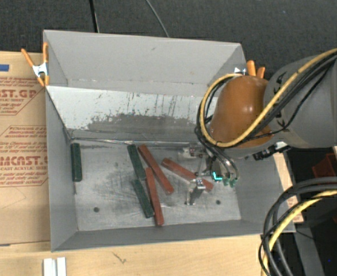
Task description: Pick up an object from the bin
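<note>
**Gripper beside a short red-brown stick**

The short red-brown stick is flat and narrow. It lies slantwise on the floor of the bin, right of centre. The gripper hangs just beside its lower right end; I cannot tell whether the claw is open or closed. Just left, red-brown and green sticks lie crossed in a loose heap. A lone green stick lies by the left wall, with bare floor between.

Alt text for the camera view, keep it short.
The gripper sits low in the grey bin, right of centre, next to a short red bar. Left of it lies a loose cluster of red and green bars; one green bar lies apart by the left wall.
</note>
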### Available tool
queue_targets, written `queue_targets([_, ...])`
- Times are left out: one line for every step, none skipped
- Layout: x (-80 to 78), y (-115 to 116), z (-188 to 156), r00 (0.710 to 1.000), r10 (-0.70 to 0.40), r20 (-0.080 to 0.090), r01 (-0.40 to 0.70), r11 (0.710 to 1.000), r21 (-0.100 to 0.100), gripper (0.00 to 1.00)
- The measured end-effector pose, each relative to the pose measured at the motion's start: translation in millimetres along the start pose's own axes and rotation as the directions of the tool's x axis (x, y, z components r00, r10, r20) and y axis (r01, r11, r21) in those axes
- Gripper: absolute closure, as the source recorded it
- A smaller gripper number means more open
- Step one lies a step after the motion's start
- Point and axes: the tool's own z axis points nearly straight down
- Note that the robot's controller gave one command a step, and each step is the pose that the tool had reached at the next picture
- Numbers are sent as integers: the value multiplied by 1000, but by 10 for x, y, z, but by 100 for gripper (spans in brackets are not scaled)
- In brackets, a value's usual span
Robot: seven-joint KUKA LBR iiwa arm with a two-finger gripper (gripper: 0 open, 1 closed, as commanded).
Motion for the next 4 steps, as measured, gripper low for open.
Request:
queue_targets([-20, 0, -38, 1000, 0, 7, 0, 1000, 0, 0])
queue_targets([-150, -378, 611, 997, 75, 1, -75, 997, -2, 100])
queue_targets([-151, -378, 610, 997, 75, 1, -75, 997, -2, 100])
queue_targets([-235, -303, -755, 1000, 10, 10, -10, 1000, 0, 100])
